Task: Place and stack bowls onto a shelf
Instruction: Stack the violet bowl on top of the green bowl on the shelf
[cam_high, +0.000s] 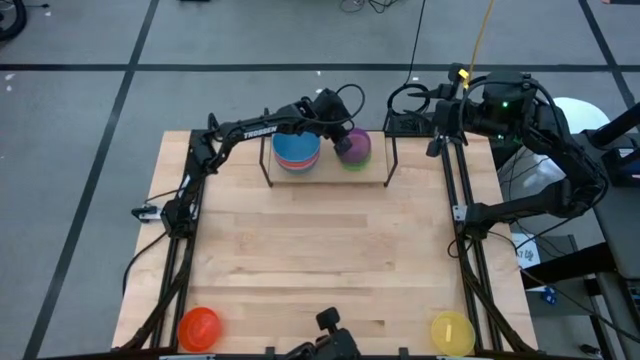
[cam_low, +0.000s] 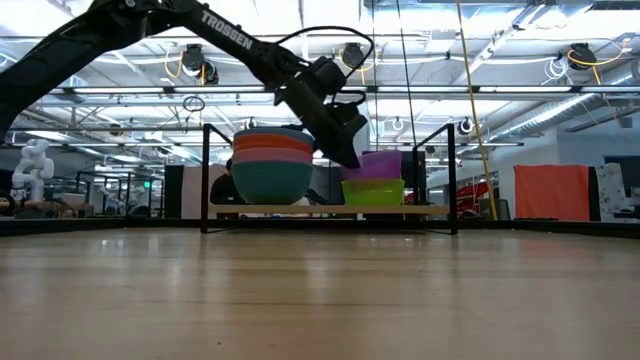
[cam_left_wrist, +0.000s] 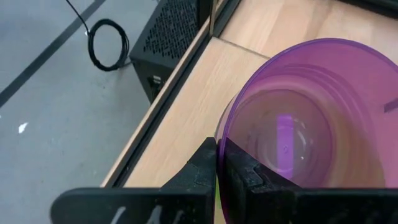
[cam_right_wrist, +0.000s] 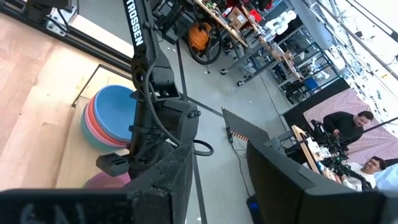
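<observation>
The low light-wood shelf with thin black rod uprights (cam_high: 330, 172) is seen at the far edge of the wooden tabletop (cam_high: 320, 260). On its left part a stack of round plastic bowls (cam_low: 272, 165) is observed: teal at the bottom, then pink and orange, with a blue bowl (cam_high: 296, 147) on top. Just beside it, on the right part of the shelf, a translucent purple plastic bowl (cam_left_wrist: 311, 118) is nested in a green plastic bowl (cam_low: 373, 191).

The left gripper (cam_left_wrist: 219, 163) is positioned over the shelf, its fingers pinched narrowly on the far-left rim of the purple bowl, one finger inside the wall and one outside.

The right gripper (cam_right_wrist: 217, 180) is held off the table beyond the far right corner; its fingers are partly open and nothing is held.

A red plastic bowl (cam_high: 198, 328) lies at the near left corner of the tabletop and a yellow plastic bowl (cam_high: 452, 333) at the near right corner, well apart from the shelf.
</observation>
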